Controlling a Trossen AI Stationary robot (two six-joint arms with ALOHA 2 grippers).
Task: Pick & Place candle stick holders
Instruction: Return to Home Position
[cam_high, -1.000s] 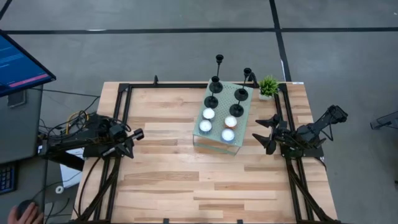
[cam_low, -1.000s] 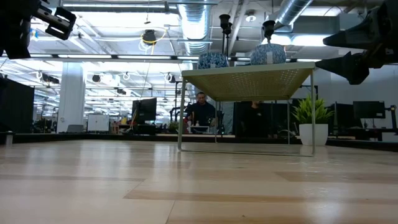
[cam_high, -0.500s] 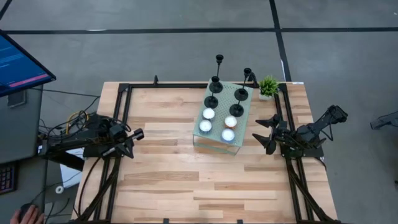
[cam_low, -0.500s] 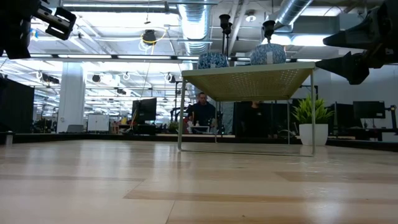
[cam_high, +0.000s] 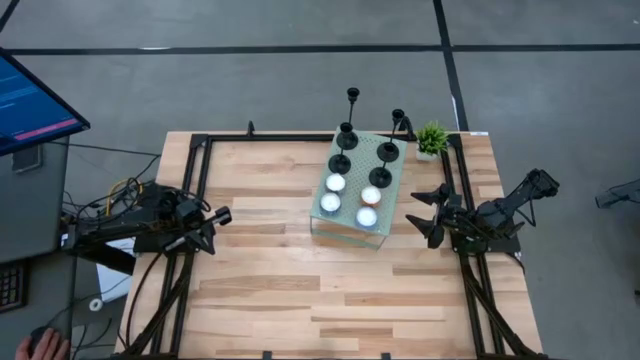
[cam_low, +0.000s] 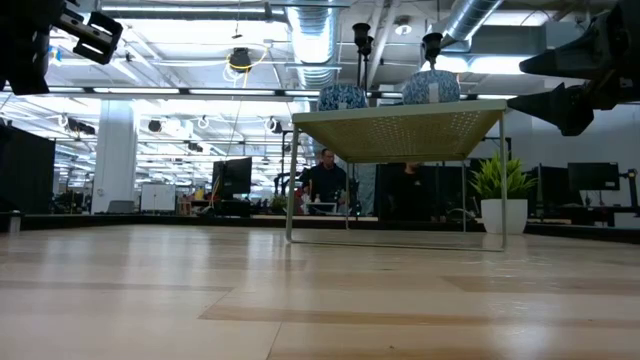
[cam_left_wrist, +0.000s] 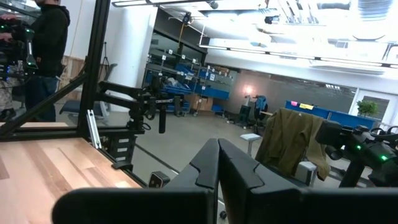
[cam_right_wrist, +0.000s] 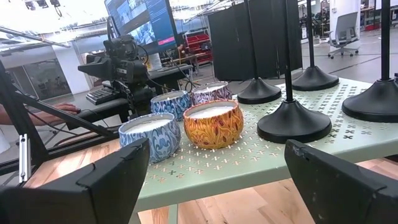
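Can count four black candle stick holders (cam_high: 340, 163), all upright on the far half of one pale green perforated shelf (cam_high: 347, 231), of differing heights, none gripped. Can count four candle tins (cam_right_wrist: 212, 122) too, in a two-by-two block on the shelf's near half: one orange, two blue, and a fourth seemingly purplish, though half hidden behind the others. Find the shelf itself against the worktop's (cam_high: 280, 290) far edge, nearer the right corner, with one small potted plant (cam_high: 432, 138) just beside it in that corner. Find the right gripper (cam_high: 428, 214) near the worktop's right edge, just beside the shelf but apart from it, fingers spread wide and holding nothing. Find the left gripper (cam_left_wrist: 217, 163) near the left edge, well apart from the shelf, fingers pressed together on nothing. Can make out a person (cam_low: 323, 180) far back in the room in the low view.
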